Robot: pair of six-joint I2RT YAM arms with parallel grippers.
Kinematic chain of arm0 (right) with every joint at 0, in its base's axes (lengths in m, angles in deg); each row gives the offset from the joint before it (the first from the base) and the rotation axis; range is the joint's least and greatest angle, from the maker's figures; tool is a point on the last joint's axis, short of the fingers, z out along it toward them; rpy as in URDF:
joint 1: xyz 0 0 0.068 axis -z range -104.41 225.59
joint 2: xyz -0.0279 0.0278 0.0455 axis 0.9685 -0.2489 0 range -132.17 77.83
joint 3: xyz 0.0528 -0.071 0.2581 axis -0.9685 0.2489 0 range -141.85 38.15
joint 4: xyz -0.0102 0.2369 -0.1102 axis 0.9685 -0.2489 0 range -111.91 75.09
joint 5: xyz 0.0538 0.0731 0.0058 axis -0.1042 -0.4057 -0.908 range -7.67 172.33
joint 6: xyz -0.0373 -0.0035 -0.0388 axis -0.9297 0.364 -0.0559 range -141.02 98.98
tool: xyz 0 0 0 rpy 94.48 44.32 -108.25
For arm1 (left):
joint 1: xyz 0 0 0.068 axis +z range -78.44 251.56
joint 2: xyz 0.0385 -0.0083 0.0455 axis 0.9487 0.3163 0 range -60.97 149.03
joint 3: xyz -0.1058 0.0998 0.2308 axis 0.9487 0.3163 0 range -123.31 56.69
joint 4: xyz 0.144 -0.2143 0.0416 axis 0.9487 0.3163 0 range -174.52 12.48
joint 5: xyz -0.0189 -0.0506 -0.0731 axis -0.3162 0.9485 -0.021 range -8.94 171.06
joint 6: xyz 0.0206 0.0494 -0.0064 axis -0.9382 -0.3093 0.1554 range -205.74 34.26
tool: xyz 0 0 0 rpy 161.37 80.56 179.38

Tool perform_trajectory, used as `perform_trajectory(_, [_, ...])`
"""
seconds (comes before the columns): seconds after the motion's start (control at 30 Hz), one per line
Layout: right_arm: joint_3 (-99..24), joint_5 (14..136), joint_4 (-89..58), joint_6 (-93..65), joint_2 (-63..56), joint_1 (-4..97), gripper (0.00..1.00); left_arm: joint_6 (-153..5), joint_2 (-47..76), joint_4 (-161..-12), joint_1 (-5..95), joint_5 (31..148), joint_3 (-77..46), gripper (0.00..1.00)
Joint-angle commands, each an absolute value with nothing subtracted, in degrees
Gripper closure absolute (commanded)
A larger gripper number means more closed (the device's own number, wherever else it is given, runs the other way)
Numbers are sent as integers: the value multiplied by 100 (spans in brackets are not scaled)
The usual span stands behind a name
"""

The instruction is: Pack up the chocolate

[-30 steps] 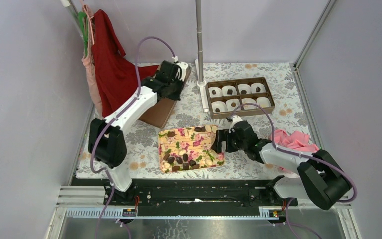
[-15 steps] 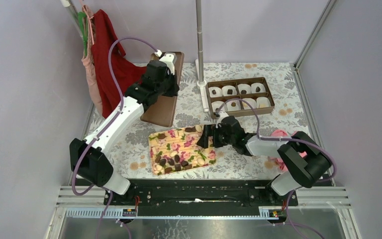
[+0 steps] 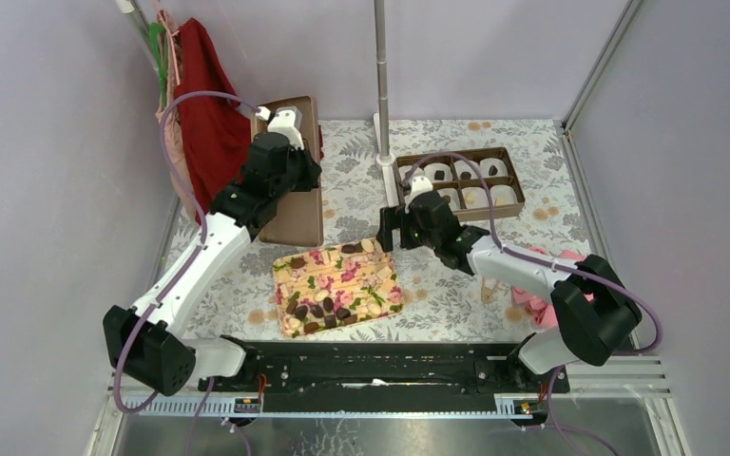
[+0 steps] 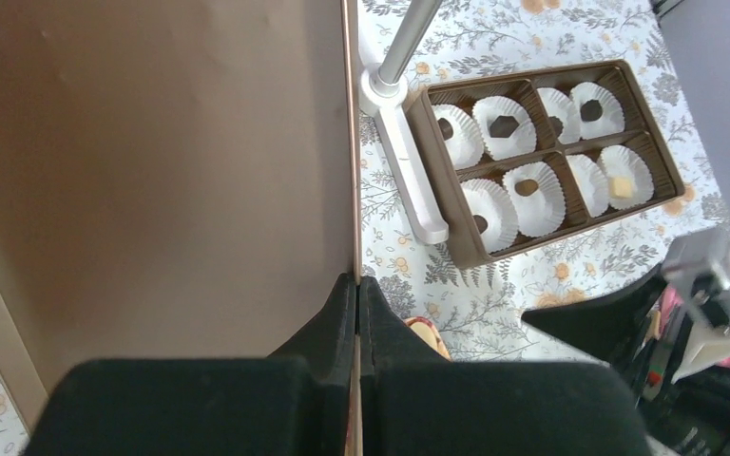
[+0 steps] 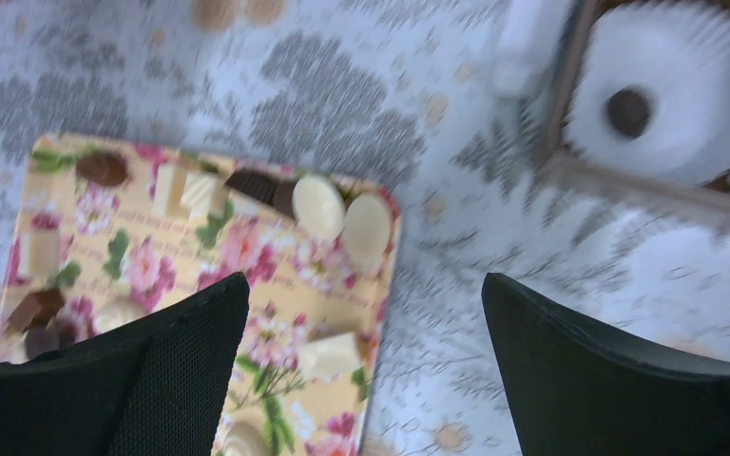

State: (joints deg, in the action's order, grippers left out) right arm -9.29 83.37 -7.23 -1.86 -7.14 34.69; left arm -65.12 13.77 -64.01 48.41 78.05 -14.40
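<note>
1. Left gripper [image 4: 356, 290]: jaws clenched on the edge of the brown lid [image 4: 152, 142], which is held tilted up at the far left of the bench [image 3: 532, 142]. Over the last second the arm has carried it left and back, further from the box [image 4: 570, 226].
2. Right gripper [image 5: 363, 285]: jaws released and spread wide, with nothing between them. It has left the right edge of the floral tray [image 3: 342, 271] and now hangs over the tray's far right corner, between tray and box.
3. The tray lies further left than a second ago and sits angled. Probably nudged by the right arm, though the frames don't confirm it.
4. The chocolate [image 3: 318, 309] is mostly loose at the near end of the tray, among pale pieces. Other pieces sit singly in the white paper cups [image 4: 542, 199] in the box. No cup looks empty.
5. Reading: the box stands open and unobstructed, and packing is unfinished. The right arm is free for the next pick.
</note>
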Motion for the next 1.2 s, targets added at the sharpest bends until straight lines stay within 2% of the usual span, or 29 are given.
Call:
perform_trajectory(0.0, [-1677,9427,-1241,-866,-785,3734,0,-6330,1050,-7301,4854,7664,-1227,100])
perform_trajectory(0.47, [-3099,9522,-1747,-1264,-2410,3973,0,-6073,794,-7460,4854,8064,-857,100])
perform_trajectory(0.73, [-2935,8955,-1858,-1159,-2501,3937,0,-5849,772,-7648,4854,8387,-693,100])
perform_trajectory(1.17, [-2077,8857,-1882,-606,-1875,3400,0,-5543,746,-7829,4845,8645,-610,100])
